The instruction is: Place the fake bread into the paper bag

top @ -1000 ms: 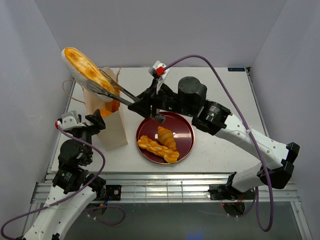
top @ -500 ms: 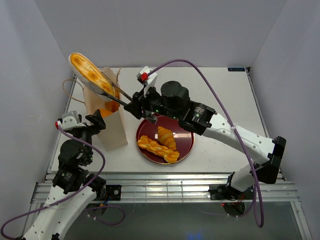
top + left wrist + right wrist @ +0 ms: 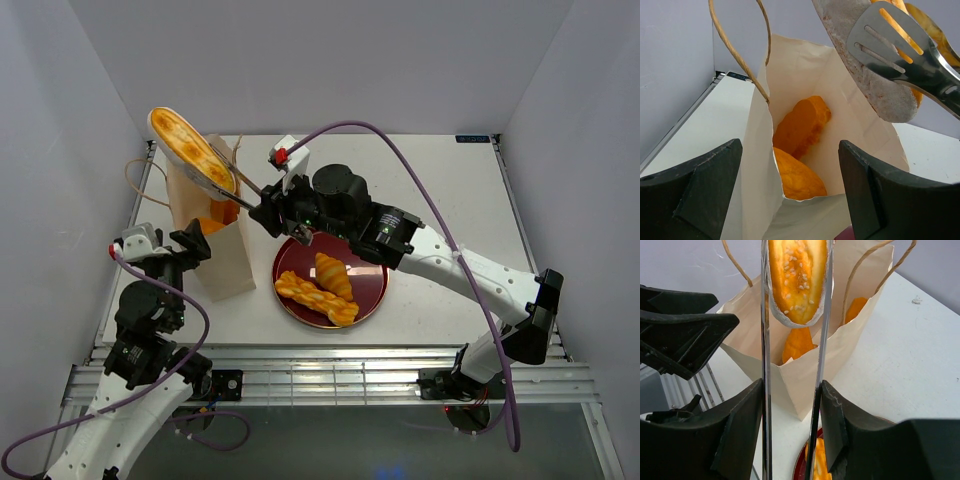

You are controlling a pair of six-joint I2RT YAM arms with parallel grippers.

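Above white table (image 3: 450,200), grey walls (image 3: 330,60): right fingers (image 3: 740,435) clenched on tongs (image 3: 925,72) (left fingers (image 3: 695,185) released).

**Arms and grippers: present pose**

- Left arm (image 3: 140,330): rises from its base at the near left corner, folded compactly with the wrist raised.
- Left gripper (image 3: 190,243): aimed forward and level. Its jaws are spread wide with nothing between them, and both dark fingers (image 3: 695,190) frame the wrist view.
- Right arm (image 3: 470,270): elbow bent at the near right, forearm stretched far across to the left.
- Right gripper (image 3: 791,390): wrist apparently tilted downward, fingers clamped against both arms of the tongs (image 3: 765,390).
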